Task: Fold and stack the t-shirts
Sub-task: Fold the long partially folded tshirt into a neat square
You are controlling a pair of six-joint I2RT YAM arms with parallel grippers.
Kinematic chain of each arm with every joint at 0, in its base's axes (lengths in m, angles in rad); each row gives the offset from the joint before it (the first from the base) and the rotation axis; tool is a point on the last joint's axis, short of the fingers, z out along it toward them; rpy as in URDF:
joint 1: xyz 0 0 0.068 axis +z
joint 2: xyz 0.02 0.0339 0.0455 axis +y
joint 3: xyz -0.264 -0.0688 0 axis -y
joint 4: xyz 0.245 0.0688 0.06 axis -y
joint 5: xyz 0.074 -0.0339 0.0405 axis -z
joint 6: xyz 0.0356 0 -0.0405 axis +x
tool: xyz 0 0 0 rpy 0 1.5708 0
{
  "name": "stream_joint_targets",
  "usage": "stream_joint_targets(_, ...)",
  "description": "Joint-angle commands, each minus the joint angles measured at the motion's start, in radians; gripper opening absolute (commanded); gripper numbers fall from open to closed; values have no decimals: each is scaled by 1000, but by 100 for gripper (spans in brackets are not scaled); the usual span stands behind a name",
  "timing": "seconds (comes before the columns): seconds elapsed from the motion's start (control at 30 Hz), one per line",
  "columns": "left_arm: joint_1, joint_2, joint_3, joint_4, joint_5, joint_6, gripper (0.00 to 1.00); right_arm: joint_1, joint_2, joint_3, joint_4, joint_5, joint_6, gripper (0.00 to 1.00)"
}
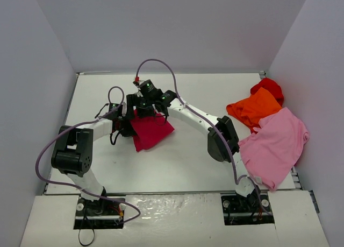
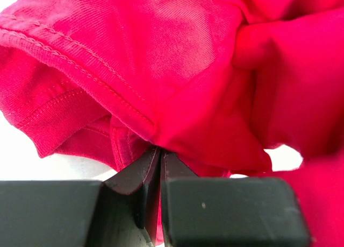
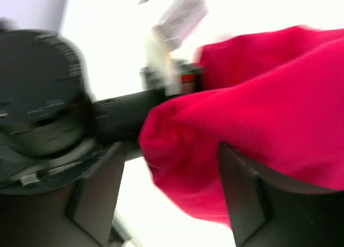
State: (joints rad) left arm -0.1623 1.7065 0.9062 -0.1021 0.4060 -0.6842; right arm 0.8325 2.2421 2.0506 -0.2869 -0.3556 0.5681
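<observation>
Jaws of the left gripper (image 2: 159,156) are pinched on a hem of the crimson t-shirt (image 1: 152,129), right gripper (image 3: 172,174) jaws spread around a bunched fold, likely for regripping.

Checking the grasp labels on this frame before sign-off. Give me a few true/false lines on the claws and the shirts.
1. The left claw is shut on the crimson shirt. True.
2. The right claw is clamped shut. False: its fingers stand apart, with crimson cloth lying between them.
3. The pink shirt lies on the left side of the table. False: it lies at the right edge, next to the orange shirt.
4. The orange shirt sits between the red shirt and the pink one. True.
</observation>
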Motion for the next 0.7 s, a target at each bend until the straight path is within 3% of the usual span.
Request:
stream_joint_targets(0.0,3,-4,22,25,5,21,0,-4,-38,44,-46,288,-115,75)
stream_joint_targets(0.1,3,-5,19,27,8,19,0,-13,-32,56,-53,432,-159,83)
stream_joint_targets(0.3,1,-10,16,24,10,20,0,-12,-114,26,-77,657,-186,84)
stream_joint_targets(0.5,1,21,20,48,32,3,0,22,-169,-80,-140,627,-200,78)
stream_joint_targets(0.67,2,29,0,84,42,-18,0,80,-107,-101,-161,628,-205,73)
